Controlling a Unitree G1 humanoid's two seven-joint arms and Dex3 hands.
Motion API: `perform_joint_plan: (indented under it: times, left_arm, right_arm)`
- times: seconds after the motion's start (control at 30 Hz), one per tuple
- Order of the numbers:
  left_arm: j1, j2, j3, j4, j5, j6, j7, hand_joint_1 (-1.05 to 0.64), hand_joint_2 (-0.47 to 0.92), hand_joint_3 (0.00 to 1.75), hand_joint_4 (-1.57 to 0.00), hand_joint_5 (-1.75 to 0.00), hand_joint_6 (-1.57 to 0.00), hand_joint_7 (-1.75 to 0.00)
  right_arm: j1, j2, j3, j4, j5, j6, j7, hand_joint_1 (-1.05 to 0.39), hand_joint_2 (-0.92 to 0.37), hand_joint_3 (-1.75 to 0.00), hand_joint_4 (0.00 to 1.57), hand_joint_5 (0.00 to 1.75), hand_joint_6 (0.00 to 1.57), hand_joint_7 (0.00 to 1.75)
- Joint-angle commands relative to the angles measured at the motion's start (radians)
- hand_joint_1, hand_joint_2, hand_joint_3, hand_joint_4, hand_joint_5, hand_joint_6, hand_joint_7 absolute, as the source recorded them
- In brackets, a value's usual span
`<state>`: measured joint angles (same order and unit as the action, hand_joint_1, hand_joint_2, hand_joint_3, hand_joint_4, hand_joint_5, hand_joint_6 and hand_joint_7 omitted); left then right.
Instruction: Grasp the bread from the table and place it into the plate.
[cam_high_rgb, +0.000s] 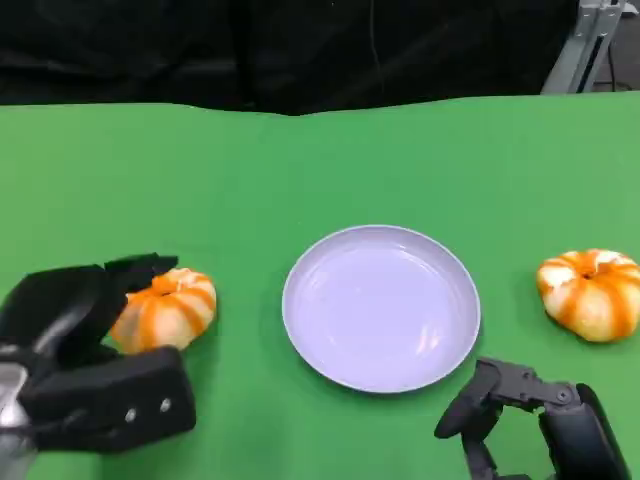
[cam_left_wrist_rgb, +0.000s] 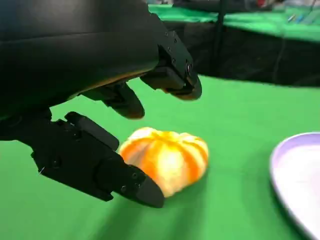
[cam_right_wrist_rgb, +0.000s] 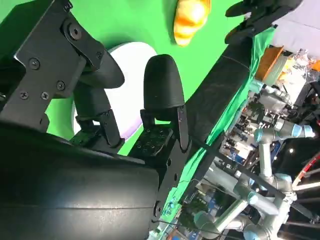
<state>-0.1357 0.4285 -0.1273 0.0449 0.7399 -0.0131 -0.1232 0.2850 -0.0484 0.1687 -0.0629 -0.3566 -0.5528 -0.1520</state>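
Nearest, at the lower edge of the head view: two black hands. Left hand (cam_high_rgb: 85, 350) spread around one orange-striped bread (cam_high_rgb: 165, 308), fingers (cam_left_wrist_rgb: 170, 75) arched over it and thumb low beside it, apart from the crust, holding nothing. Right hand (cam_high_rgb: 530, 415) above the green table (cam_high_rgb: 300, 170), fingers apart, nothing in it, just beside the plate's near rim. Further out, one lilac plate (cam_high_rgb: 382, 306) at the middle, bare. Second bread (cam_high_rgb: 592, 293) on the cloth right of the plate, well apart from the first. Two breads, one plate, both breads on the table.
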Motion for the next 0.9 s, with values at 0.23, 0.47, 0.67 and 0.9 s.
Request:
perform_joint_plan:
  times: [0.23, 0.47, 0.67, 0.9]
  left_arm:
    - [-0.192, -0.018, -0.159, 0.259, 0.077, 0.136, -0.030, -0.55, 0.91, 0.00, -0.36, -0.16, -0.32, 0.00]
    - [-0.294, -0.064, -0.260, 0.437, 0.098, 0.175, -0.019, -0.56, 0.92, 0.00, -0.38, -0.12, -0.33, 0.00]
    - [-0.357, -0.112, -0.304, 0.598, 0.073, 0.144, 0.061, -0.39, 0.92, 0.08, -0.62, -0.20, -0.55, -0.08]
    - [-0.381, -0.093, -0.297, 0.737, 0.029, -0.091, 0.356, -0.16, 0.92, 0.11, -0.83, -1.68, -0.75, -1.40]
  right_arm:
    - [0.017, -0.002, 0.003, -0.014, -0.010, -0.006, -0.011, 0.15, -0.12, -1.54, 0.93, 1.47, 0.95, 1.23]
    - [0.025, -0.002, 0.006, -0.024, -0.012, -0.010, -0.012, 0.14, -0.13, -1.53, 0.92, 1.48, 0.94, 1.24]
    - [0.025, -0.003, 0.007, -0.025, -0.017, -0.013, -0.014, 0.13, -0.14, -1.52, 0.92, 1.47, 0.94, 1.24]
    - [0.036, 0.003, 0.012, -0.043, -0.031, -0.001, -0.018, 0.13, -0.14, -1.53, 0.92, 1.48, 0.94, 1.24]
